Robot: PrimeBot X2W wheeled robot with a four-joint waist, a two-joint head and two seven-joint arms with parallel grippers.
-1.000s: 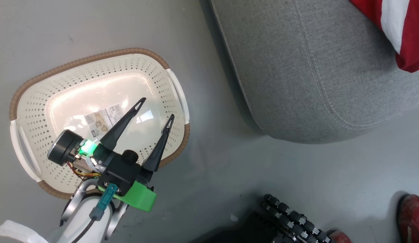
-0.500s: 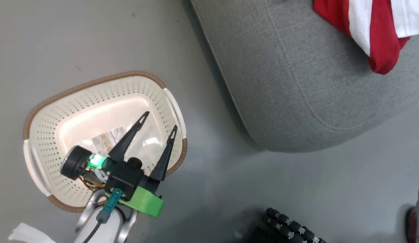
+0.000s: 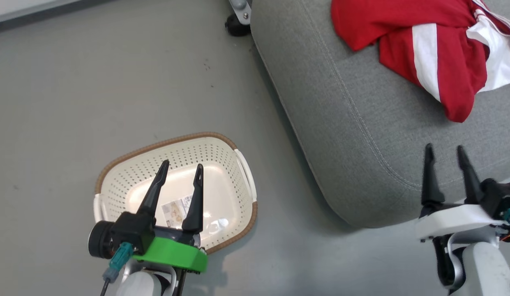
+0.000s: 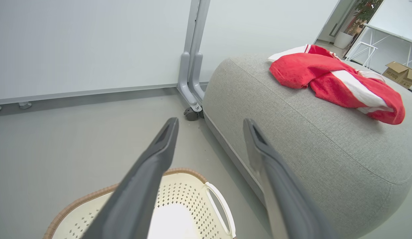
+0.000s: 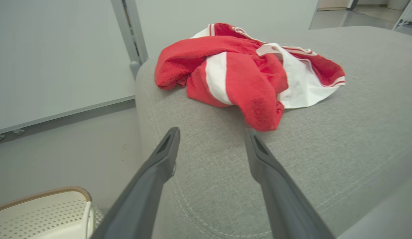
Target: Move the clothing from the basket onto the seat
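Note:
The red and white clothing lies crumpled on the top of the grey seat, toward its far right. The cream basket with its brown rim stands on the floor left of the seat, with a paper label on its bottom. My left gripper hangs open over the basket, nothing between its fingers. My right gripper stands open above the seat's near edge, short of the clothing. The left wrist view looks past the open gripper to the seat and clothing.
A grey wheeled post of a white partition stands at the seat's far left corner. Grey floor surrounds the basket. A cardboard box sits far behind the seat.
The head camera has swung, so more of the seat and clothing shows. My right gripper has come into view, open, at the seat's near edge. The left gripper stays open over the basket.

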